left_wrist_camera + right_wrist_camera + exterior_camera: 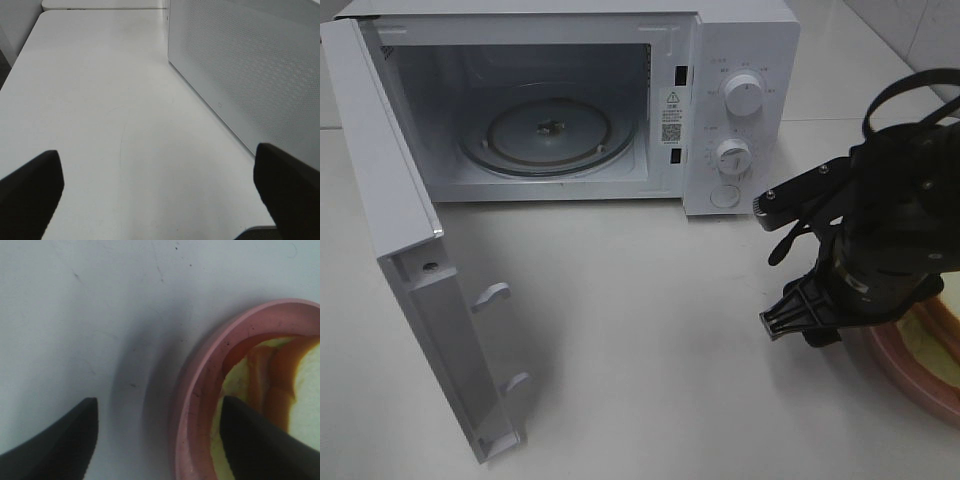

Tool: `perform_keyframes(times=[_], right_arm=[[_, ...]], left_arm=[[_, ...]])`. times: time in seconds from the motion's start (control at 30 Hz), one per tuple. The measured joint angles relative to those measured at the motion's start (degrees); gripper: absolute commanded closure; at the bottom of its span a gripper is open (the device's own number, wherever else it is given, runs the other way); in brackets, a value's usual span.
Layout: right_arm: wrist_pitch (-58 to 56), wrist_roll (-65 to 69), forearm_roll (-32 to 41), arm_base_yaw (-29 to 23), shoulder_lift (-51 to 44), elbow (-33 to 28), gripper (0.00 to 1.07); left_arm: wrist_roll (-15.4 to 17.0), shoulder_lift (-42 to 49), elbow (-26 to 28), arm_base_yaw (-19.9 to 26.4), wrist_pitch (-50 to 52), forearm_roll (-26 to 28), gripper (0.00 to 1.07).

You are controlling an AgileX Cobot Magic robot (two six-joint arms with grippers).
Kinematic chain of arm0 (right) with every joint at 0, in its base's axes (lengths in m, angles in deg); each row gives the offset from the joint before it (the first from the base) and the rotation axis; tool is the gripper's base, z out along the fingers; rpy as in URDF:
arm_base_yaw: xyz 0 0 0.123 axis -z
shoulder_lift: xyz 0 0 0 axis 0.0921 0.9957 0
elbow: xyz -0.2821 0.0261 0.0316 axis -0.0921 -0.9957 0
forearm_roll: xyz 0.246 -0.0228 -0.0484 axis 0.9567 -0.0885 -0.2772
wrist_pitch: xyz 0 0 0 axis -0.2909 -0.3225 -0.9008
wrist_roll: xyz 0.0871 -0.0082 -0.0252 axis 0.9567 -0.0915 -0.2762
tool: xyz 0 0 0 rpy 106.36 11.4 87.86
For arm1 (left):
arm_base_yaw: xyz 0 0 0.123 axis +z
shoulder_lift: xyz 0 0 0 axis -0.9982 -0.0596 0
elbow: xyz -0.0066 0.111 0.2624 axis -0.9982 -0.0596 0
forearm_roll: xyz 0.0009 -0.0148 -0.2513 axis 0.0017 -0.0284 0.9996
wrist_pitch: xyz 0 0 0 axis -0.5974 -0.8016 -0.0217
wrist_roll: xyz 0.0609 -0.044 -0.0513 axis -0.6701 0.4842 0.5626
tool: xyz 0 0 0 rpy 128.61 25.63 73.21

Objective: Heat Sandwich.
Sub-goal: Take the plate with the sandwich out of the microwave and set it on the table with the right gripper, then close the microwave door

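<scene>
Sandwich [300, 390] on pink plate [200, 390] | right fingers [60, 440] straddling rim (spread apart)

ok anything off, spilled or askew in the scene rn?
Nothing stands out. The microwave sits square with its door swung fully open and the glass turntable seated and bare. The sandwich lies on the pink plate, no crumbs or spills on the table. The right gripper straddles the plate's rim, jaws open.

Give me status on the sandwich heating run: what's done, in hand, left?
Done: microwave door is open, turntable bare. In hand: right gripper is open, one finger either side of the pink plate rim; sandwich sits on it, nothing gripped. Left gripper open, idle. Left: grip plate, load it, shut door, set dial.
</scene>
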Motion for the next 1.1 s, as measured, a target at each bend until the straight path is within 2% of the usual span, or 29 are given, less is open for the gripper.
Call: perform_keyframes(times=[0.13,0.37,0.5,0.53,0.63,0.93,1.1], right_arm=[[0.52,-6.19,4.01,0.00,-3.38,0.00,0.24],[0.40,-16.56,10.89,0.00,-8.59,0.00,0.26],[-0.06,-28.53,20.34,0.00,-13.98,0.00,0.27],[-0.06,-28.53,20.34,0.00,-13.98,0.00,0.27],[-1.43,-35.12,26.24,0.00,-18.16,0.00,0.28],[-6.30,-43.89,33.23,0.00,-28.71,0.00,0.30],[-9.17,-46.64,34.72,0.00,-35.35,0.00,0.30]], left_arm=[[0.00,0.00,0.00,0.00,0.00,0.00,0.09],[0.00,0.00,0.00,0.00,0.00,0.00,0.09],[0.00,0.00,0.00,0.00,0.00,0.00,0.09],[0.00,0.00,0.00,0.00,0.00,0.00,0.09],[0.00,0.00,0.00,0.00,0.00,0.00,0.09],[0.00,0.00,0.00,0.00,0.00,0.00,0.09],[0.00,0.00,0.00,0.00,0.00,0.00,0.09]])
